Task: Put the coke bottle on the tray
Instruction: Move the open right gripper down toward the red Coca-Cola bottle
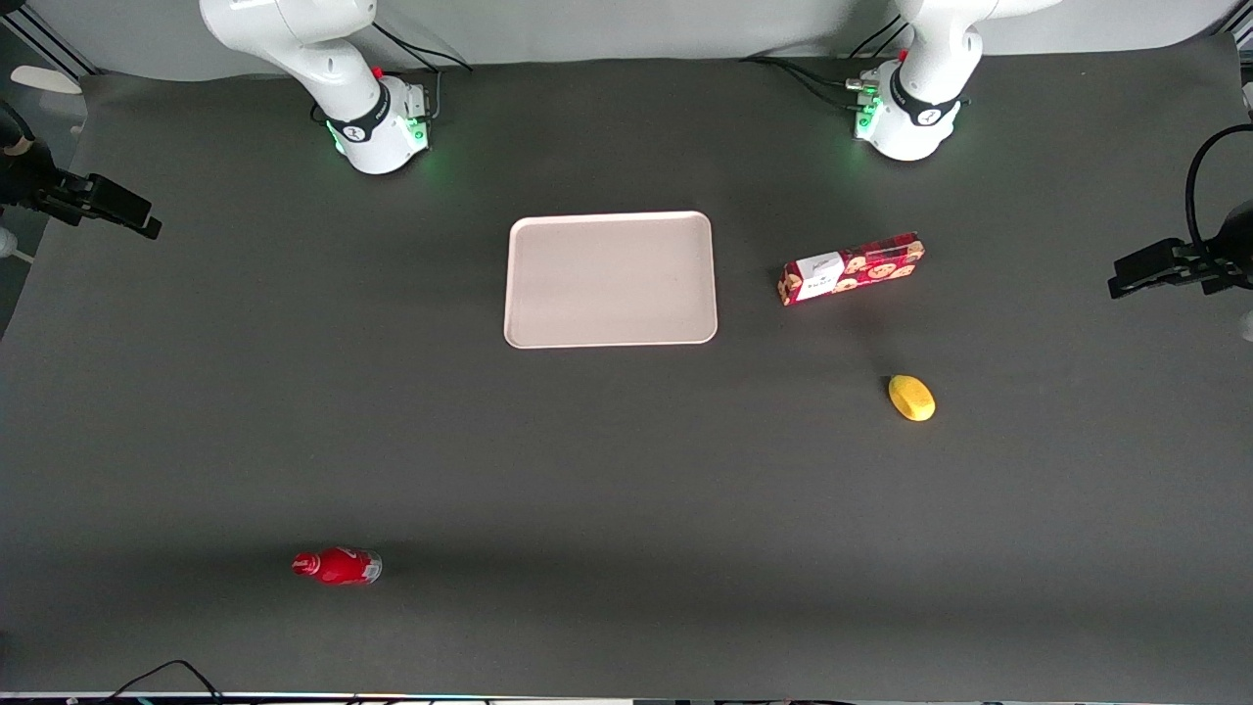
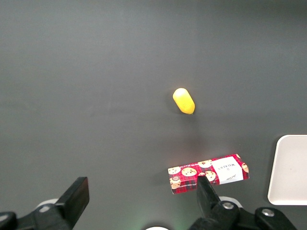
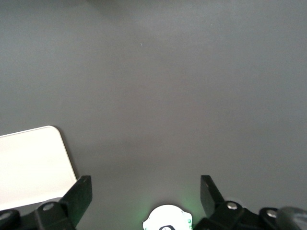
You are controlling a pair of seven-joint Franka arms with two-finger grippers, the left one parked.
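**Bottle lying alone, tray bare, gripper high above the table**

From the front, the small bright red coke bottle with its red cap and silvery base (image 1: 338,566) lies on its side on the dark grey table mat (image 1: 626,490), close to the front camera and toward the working arm's end of the table. The flat pale beige-pink rectangular tray with rounded corners (image 1: 610,279) sits mid-table, well apart from the bottle and farther from the camera, with nothing on it. Toward the parked arm's end lie a long red cookie box with a white label (image 1: 851,268), about level with the tray, and a small yellow rounded lump (image 1: 911,398) nearer the camera than the box. The working arm's white base (image 1: 377,122) stands at the table edge farthest from the camera; its gripper is near the left edge of this view.

From the parked arm's wrist, the yellow lump (image 2: 183,100) and the cookie box (image 2: 208,173) both rest on the mat, apart from each other, and a rounded corner of the tray (image 2: 289,170) shows at the edge.

From the working arm's wrist, the gripper (image 3: 146,191) hangs over bare mat with its two black fingers (image 3: 79,194) spread wide and nothing between them. A corner of the tray (image 3: 31,165) lies just beside one finger. The bottle does not appear here.
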